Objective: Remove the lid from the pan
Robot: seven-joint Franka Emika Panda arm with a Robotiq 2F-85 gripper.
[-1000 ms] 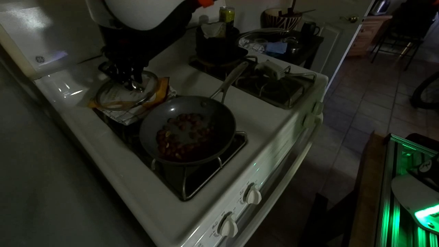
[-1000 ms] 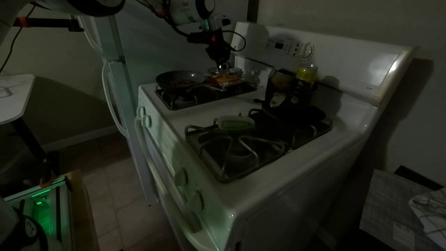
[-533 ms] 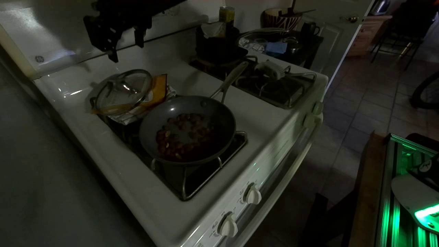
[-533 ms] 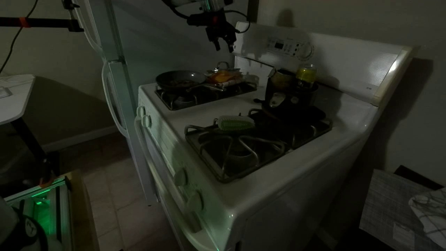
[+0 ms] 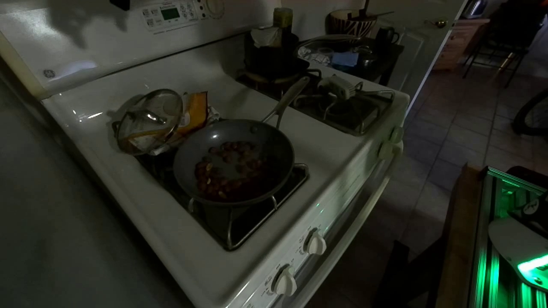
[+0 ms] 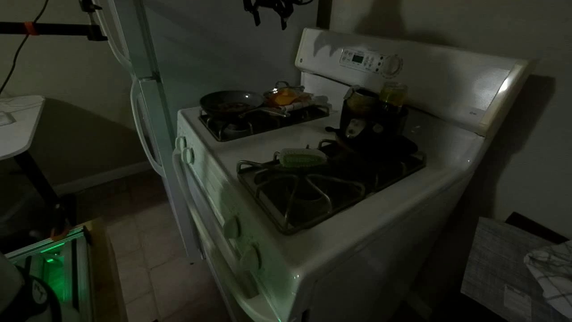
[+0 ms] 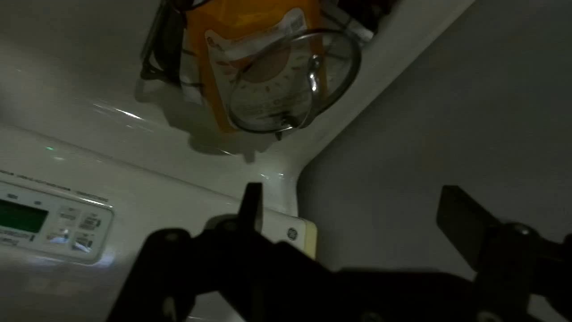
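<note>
Stove point(image 5: 317, 128): white, glossy. Pan point(image 5: 192, 149): seated on a metal grate point(image 5: 230, 231), grey, round, shallow, its handle point(image 5: 291, 95) toward one o'clock in an exterior view; contents are small rounded reddish-brown pieces point(image 5: 212, 184), thickest toward seven o'clock. Pot point(image 5: 267, 55): dark, beyond the pan between twelve and one o'clock; whether a jar point(image 6: 393, 96) stands in it or behind it cannot be determined. Lid point(image 5: 150, 122): off the pan, just beside it at ten o'clock, tilted, partly over an orange packet point(image 5: 197, 112) bearing a pale label. Clear and round, apparently glass, with a shiny looped handle point(image 5: 149, 116). Gripper point(image 7: 353, 190): fingers spread wide, well above the lid, which lies at eleven o'clock from it in the wrist view and six o'clock in an exterior view.
</note>
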